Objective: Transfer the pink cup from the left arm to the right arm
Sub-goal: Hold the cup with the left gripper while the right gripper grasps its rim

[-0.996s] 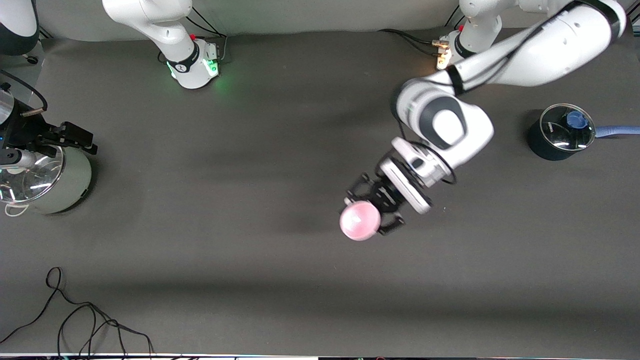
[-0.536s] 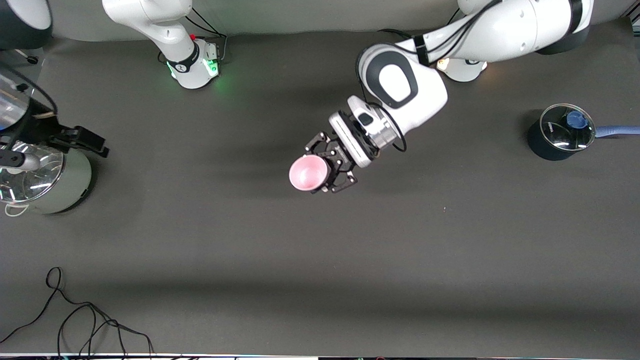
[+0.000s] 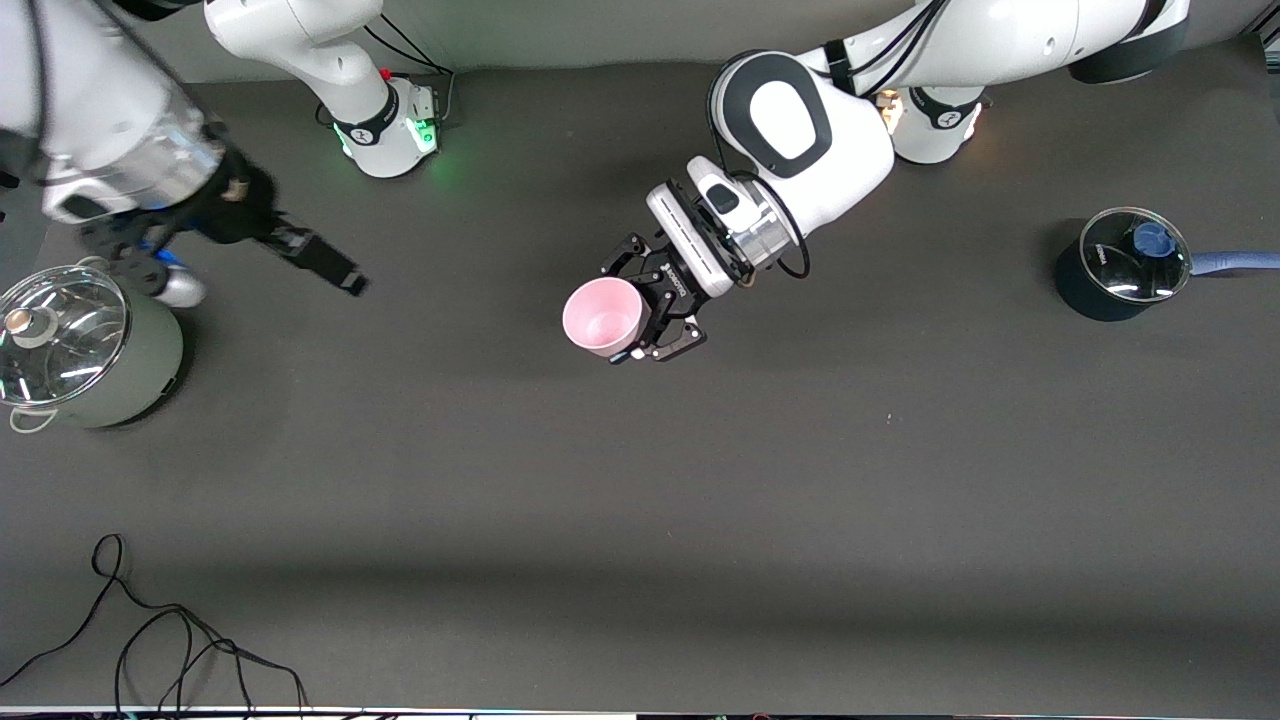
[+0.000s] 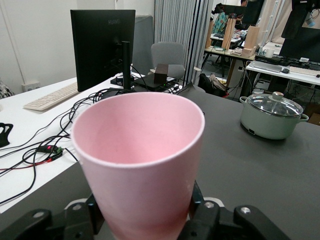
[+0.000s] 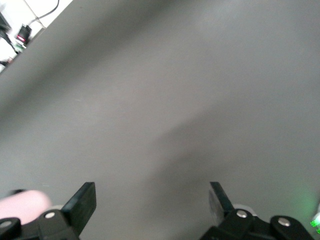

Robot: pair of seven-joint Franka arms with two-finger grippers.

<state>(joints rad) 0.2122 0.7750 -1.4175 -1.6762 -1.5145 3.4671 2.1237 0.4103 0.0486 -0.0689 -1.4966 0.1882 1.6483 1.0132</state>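
Observation:
The pink cup (image 3: 600, 317) is held in my left gripper (image 3: 630, 312) in the air over the middle of the table, tilted so that its open mouth faces the right arm's end. In the left wrist view the cup (image 4: 140, 160) fills the middle, with the black claw fingers (image 4: 210, 220) pressed on both of its sides near the base. My right gripper (image 3: 335, 272) is up in the air over the table near the right arm's end, well apart from the cup. In the right wrist view its slim fingers (image 5: 82, 200) stand wide apart around my right gripper (image 5: 152, 195), with only bare table between them.
A grey-green pot with a glass lid (image 3: 70, 350) stands at the right arm's end and also shows in the left wrist view (image 4: 272, 117). A dark pot with a glass lid and blue handle (image 3: 1120, 265) stands at the left arm's end. A loose black cable (image 3: 180, 640) lies near the front edge.
My left arm carried the cup toward the bases and the table's middle and tilted its mouth toward the right arm. My right arm swung from over the grey-green pot toward the middle.

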